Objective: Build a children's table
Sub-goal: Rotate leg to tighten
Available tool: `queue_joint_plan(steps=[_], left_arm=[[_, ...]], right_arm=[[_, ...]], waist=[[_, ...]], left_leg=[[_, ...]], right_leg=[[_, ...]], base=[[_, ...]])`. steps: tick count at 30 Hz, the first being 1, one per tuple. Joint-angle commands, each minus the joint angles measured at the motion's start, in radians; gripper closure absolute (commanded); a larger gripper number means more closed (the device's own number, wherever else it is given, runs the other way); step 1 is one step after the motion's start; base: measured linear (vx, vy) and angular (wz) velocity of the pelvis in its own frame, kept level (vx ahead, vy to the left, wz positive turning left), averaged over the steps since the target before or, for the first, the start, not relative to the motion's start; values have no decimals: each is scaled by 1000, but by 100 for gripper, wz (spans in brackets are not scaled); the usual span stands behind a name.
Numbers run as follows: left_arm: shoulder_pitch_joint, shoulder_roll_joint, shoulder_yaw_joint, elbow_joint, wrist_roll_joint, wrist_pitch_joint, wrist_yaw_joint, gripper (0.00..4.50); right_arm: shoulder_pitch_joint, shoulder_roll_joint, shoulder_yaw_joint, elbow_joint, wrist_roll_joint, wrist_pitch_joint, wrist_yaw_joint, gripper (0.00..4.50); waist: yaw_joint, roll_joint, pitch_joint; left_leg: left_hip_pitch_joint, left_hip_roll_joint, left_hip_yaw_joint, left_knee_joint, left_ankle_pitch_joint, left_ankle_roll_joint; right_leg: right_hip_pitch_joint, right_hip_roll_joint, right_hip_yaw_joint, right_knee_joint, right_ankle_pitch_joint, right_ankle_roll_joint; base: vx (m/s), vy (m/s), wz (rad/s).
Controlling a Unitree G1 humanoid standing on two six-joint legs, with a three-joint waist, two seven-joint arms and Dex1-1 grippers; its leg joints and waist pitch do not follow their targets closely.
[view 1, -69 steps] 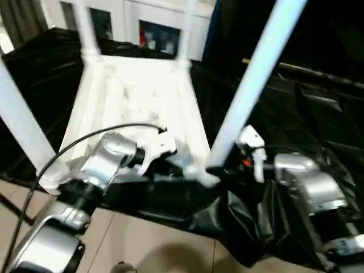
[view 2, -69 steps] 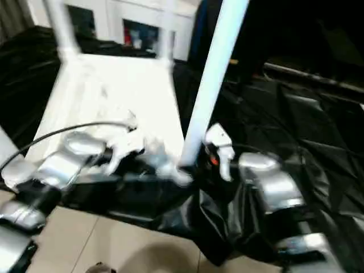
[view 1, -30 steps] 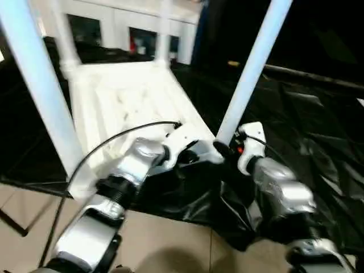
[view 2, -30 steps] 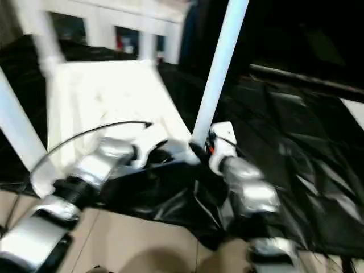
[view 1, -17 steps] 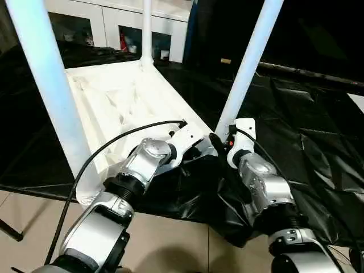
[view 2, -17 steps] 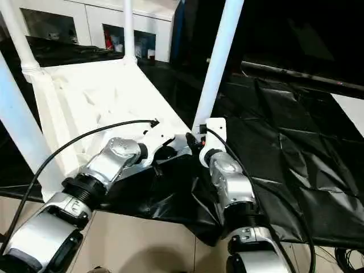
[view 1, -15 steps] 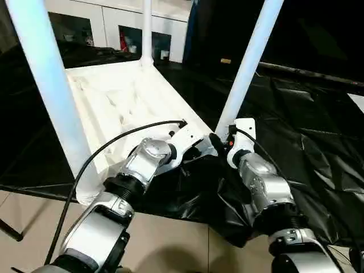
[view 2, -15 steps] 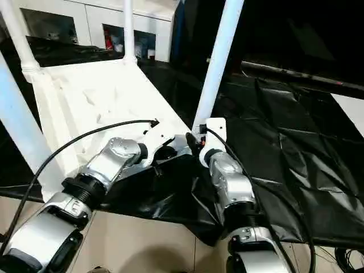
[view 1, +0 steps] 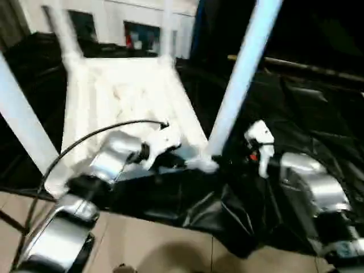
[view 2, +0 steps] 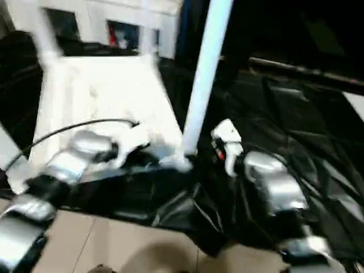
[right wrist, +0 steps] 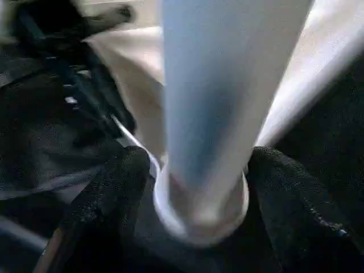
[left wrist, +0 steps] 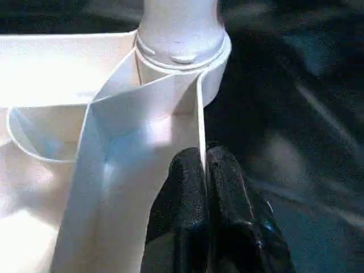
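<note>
tabletop (view 1: 122, 94) lies upside down with 4 legs (view 1: 242, 77) standing in corner sockets; left end effector (left wrist: 205, 170) pinches its rim; right end effector (right wrist: 193, 187) straddles a leg base, apart; flipping remains.

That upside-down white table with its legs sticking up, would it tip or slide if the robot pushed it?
The table would probably slide: it rests on glossy, wrinkled black sheeting. Tipping seems unlikely, since the broad tabletop lies flat. The thin rim pinched by the left gripper suggests light, slightly flexible plastic. The near leg between the right gripper's fingers might wobble.
</note>
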Motion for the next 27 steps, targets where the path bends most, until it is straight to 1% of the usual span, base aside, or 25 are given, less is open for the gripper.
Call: queue_joint_plan(steps=[1,2,3,5,6,7,8,9,10,12,14,15,19,20,23,24,25,26,27], left_arm=[[25,-7,-76,-45,-7,19,-90,450],[30,1,-79,-56,-9,25,-102,450],[34,9,-80,-65,-11,28,-112,450],[38,16,-79,-73,-11,30,-120,450],[39,20,-78,-78,-10,30,-120,450],[40,22,-78,-81,-8,31,-120,450],[41,23,-78,-83,-8,32,-119,450],[43,25,-77,-92,-8,39,-118,450],[44,25,-77,-95,-8,42,-117,450],[46,27,-77,-105,-9,50,-111,450],[47,28,-78,-109,-9,53,-109,450],[46,28,-76,-109,-7,55,-101,450],[48,29,-75,-107,0,54,-86,450],[48,28,-75,-104,5,55,-75,450],[44,25,-72,-94,12,58,-49,450],[39,19,-67,-85,18,63,-26,450],[35,15,-63,-77,23,70,-4,450],[21,-6,-44,-48,37,81,70,450],[17,-13,-39,-38,41,85,93,450]], right_arm=[[8,-25,9,-26,10,11,37,147],[9,-31,14,-29,13,10,48,147],[8,-36,20,-31,14,11,58,147],[6,-39,26,-29,10,8,68,147],[5,-42,37,-28,6,4,77,147],[5,-44,45,-27,4,1,82,147],[7,-46,53,-26,-2,-6,87,147],[10,-48,64,-26,-10,-13,94,147],[12,-48,67,-27,-12,-14,97,147],[19,-50,77,-32,-21,-19,106,147],[21,-51,80,-33,-23,-21,110,147],[24,-53,87,-31,-29,-28,112,147],[19,-48,83,-19,-27,-32,99,147],[17,-44,78,-15,-21,-24,92,171],[15,-32,68,-7,-11,-10,81,184],[15,-24,64,-3,-7,-5,71,198],[16,-18,61,-1,-6,-5,62,213],[22,10,48,9,-1,-3,18,213],[23,24,39,15,4,-3,-2,226]], waist=[[-2,17,-75],[-1,11,-75],[4,14,-74],[6,12,-71],[7,12,-69],[7,9,-70],[7,7,-69],[8,8,-67],[9,6,-69],[9,3,-67],[8,4,-67],[8,1,-67],[8,2,-69],[7,2,-69],[7,2,-69],[6,2,-68],[6,2,-68],[6,0,-67],[5,-1,-66]], left_leg=[[17,4,21,-49,-202,51],[17,3,24,-48,-197,54],[19,4,26,-48,-202,54],[18,3,27,-50,-227,44],[17,3,27,-52,-252,32],[19,3,27,-52,-276,22],[18,3,26,-52,-285,18],[18,4,26,-53,-304,12],[19,3,25,-52,-308,11],[18,3,26,-51,-307,11],[16,2,25,-51,-304,10],[14,2,24,-50,-302,10],[13,1,24,-49,-290,11],[13,1,24,-48,-289,11],[13,1,24,-48,-297,10],[13,1,24,-48,-309,9],[13,1,24,-48,-309,9],[15,1,25,-47,-317,7],[17,0,25,-46,-332,3]], right_leg=[[52,-29,31,-31,-42,-259],[52,-29,32,-31,-36,-261],[52,-29,33,-31,-47,-259],[52,-33,33,-35,-99,-244],[51,-34,34,-40,-148,-228],[50,-36,35,-45,-194,-213],[50,-38,35,-47,-214,-206],[47,-39,36,-50,-252,-193],[47,-40,36,-51,-274,-182],[44,-39,37,-54,-291,-174],[43,-38,37,-53,-299,-168],[44,-38,36,-52,-305,-164],[44,-37,36,-51,-303,-159],[44,-36,36,-49,-295,-162],[43,-36,35,-49,-298,-163],[42,-36,35,-51,-317,-159],[42,-36,35,-51,-317,-159],[38,-36,35,-53,-334,-156],[35,-37,35,-58,-362,-152]], base=[[0,0,0],[0,0,0],[0,0,0],[0,0,0],[0,0,0],[0,0,0],[0,0,0],[0,0,0],[0,0,0],[0,0,0],[0,0,0],[0,0,0],[0,0,0],[0,0,0],[0,0,0],[0,0,0],[0,0,0],[0,0,0],[0,0,0]])
